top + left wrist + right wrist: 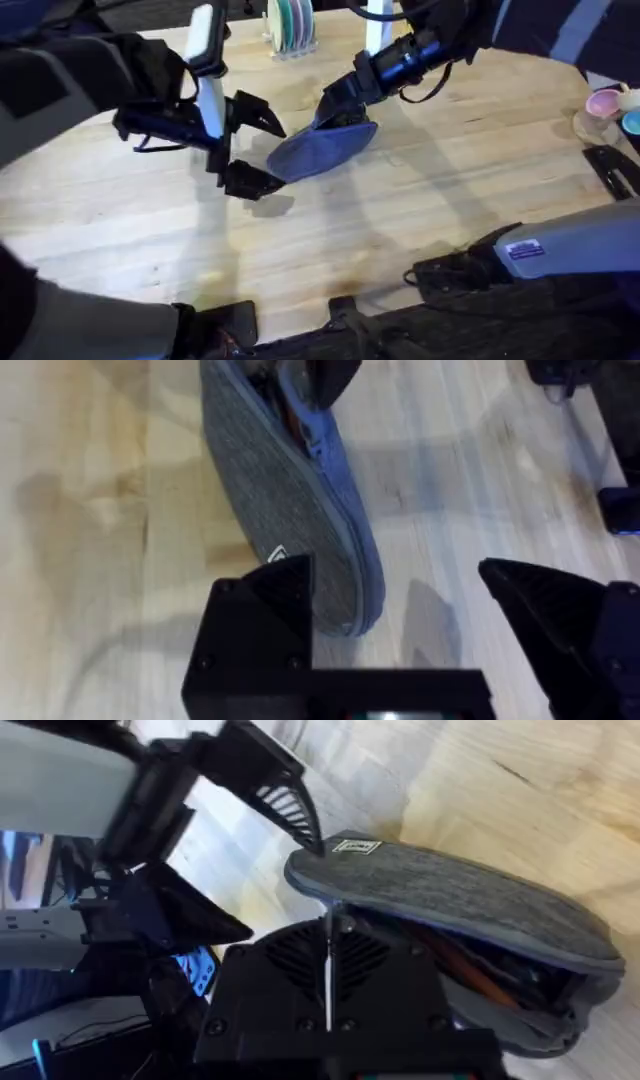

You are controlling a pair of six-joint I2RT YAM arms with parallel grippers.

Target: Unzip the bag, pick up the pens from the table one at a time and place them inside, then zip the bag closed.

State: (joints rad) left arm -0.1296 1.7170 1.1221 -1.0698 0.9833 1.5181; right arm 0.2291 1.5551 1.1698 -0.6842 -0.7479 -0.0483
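While the bag [322, 150] hangs above mid-tabletop [400, 230], partly unzipped, the right gripper [335, 105] pinches what seems its zipper end. The left gripper [255, 150], fingers wide, straddles the other end; it should clamp before pulling.

— What am I driving here, looks-wise?

— From my seat, both arms are black. The left end effector [262, 150] has angular, wedge-shaped black fingers, and a white upright bar [207, 75] is mounted on its wrist.

— And the right one?

— The right end effector [335, 108] is black too, tapering from a ribbed cylindrical wrist with a thin black cable [425, 90] looping beside it. In its wrist view I see slotted vents on the housing [330, 970].
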